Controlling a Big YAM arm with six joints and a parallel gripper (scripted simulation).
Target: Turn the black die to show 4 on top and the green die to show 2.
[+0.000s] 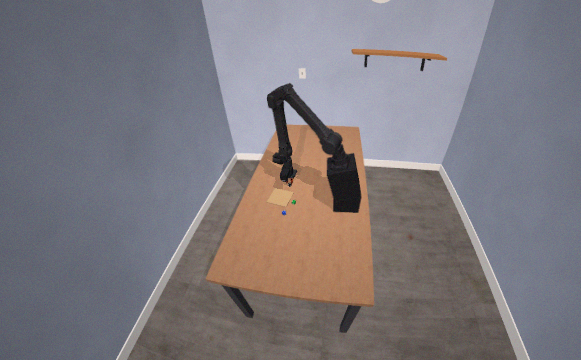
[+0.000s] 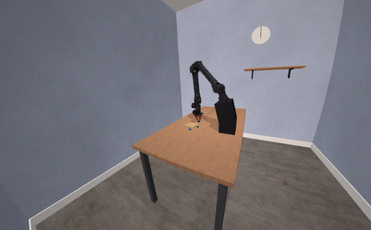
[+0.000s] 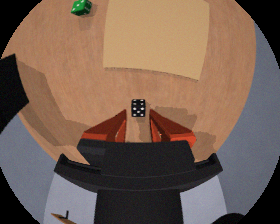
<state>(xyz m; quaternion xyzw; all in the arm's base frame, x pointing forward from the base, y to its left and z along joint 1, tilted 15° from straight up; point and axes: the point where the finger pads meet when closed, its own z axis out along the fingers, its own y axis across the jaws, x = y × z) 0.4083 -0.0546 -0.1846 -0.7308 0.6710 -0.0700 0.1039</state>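
Note:
The black die [image 3: 138, 108] sits off the mat, between and slightly ahead of my fingertips in the wrist view, with a gap on each side. Several white pips show; I cannot read its top face surely. My gripper [image 1: 290, 183] [image 2: 198, 119] [image 3: 138, 113] points down, partly open, holding nothing. The tan mat [image 1: 280, 197] [image 2: 191, 124] [image 3: 156, 40] lies flat beyond the black die. The green die [image 1: 294, 202] [image 2: 197, 126] [image 3: 81, 7] is on the table beside the mat. The blue die [image 1: 284, 213] [image 2: 189, 129] is on the table off the mat's near edge, outside the wrist view.
The wooden table [image 1: 295, 260] [image 2: 185, 150] carries everything. The arm's black base [image 1: 344, 185] [image 2: 226, 116] stands near the table's right edge. The table's left edge runs not far from the mat. A wall shelf [image 1: 399, 54] [image 2: 274, 68] hangs far behind.

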